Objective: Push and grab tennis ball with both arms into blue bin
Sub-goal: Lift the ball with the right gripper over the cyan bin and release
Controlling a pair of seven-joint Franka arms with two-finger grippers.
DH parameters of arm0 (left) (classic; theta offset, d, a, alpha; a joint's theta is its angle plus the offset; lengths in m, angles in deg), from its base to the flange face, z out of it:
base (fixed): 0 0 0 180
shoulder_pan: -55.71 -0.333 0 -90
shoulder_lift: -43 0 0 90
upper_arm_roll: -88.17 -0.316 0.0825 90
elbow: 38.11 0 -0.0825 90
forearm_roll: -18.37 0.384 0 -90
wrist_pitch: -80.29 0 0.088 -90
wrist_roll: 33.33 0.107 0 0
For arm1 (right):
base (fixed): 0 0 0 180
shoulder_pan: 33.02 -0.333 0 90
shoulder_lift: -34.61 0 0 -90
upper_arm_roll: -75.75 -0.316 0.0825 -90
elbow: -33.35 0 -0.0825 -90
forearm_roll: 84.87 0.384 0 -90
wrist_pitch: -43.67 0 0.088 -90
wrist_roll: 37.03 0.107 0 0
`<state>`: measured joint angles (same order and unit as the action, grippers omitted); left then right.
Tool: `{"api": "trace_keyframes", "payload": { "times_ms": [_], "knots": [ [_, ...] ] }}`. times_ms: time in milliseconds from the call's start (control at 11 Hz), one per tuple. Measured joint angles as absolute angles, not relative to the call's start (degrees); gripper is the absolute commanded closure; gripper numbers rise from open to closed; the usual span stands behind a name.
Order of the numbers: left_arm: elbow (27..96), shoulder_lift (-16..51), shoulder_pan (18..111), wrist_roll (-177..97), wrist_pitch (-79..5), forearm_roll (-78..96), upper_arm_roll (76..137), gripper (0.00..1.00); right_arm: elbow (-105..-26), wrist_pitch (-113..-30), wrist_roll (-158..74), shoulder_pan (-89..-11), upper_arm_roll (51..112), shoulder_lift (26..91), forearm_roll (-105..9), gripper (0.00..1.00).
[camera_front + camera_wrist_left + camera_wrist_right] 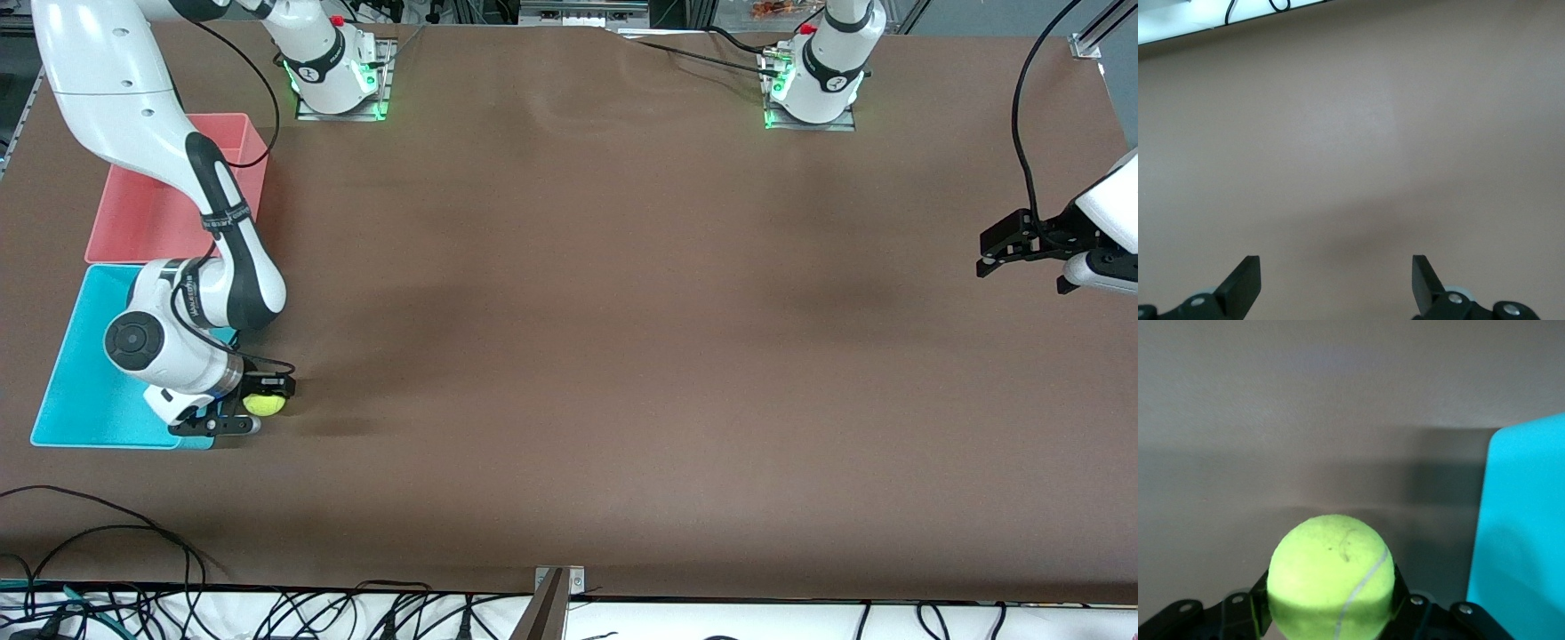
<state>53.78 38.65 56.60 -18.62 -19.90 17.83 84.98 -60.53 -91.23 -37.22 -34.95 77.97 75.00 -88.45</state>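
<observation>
The yellow-green tennis ball point(264, 404) sits between the fingers of my right gripper point(265, 404), which is shut on it beside the blue bin's point(80, 391) corner nearest the front camera. In the right wrist view the ball point(1331, 577) fills the jaws, with the bin's cyan wall point(1525, 533) close beside it. My left gripper point(1000, 249) is open and empty, held over bare table at the left arm's end. In the left wrist view its gripper point(1336, 283) shows two spread fingertips point(1245, 280) over brown table.
A pink bin point(151, 213) stands against the blue bin, farther from the front camera, partly covered by the right arm. Cables trail along the table's edge nearest the front camera point(178, 604). The brown table point(622, 311) stretches between the arms.
</observation>
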Motion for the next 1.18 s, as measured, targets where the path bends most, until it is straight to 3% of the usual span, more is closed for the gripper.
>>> {"api": "trace_keyframes", "payload": {
  "times_ms": [364, 636, 818, 1182],
  "knots": [
    [53.8, 38.7, 56.6, -18.6, -19.8, 17.8, 85.0, 0.0, -55.4, -73.2, -38.0, -34.8, 78.9, 68.7, -88.5, 0.63],
    [53.8, 39.0, 56.6, -18.6, -18.8, 17.8, 85.1, 0.0, -55.0, -62.1, -46.8, -34.5, 84.6, 63.5, -88.5, 0.69],
    [53.8, 39.4, 56.6, -18.6, -18.7, 17.8, 85.1, 0.0, -56.5, -60.9, -55.3, -33.4, 89.4, 63.2, -88.1, 0.7],
    [53.8, 40.1, 56.6, -18.3, -18.5, 17.8, 85.1, 0.0, -64.7, -66.7, -62.4, -28.5, 90.6, 64.8, -84.5, 0.69]
  ]
}}
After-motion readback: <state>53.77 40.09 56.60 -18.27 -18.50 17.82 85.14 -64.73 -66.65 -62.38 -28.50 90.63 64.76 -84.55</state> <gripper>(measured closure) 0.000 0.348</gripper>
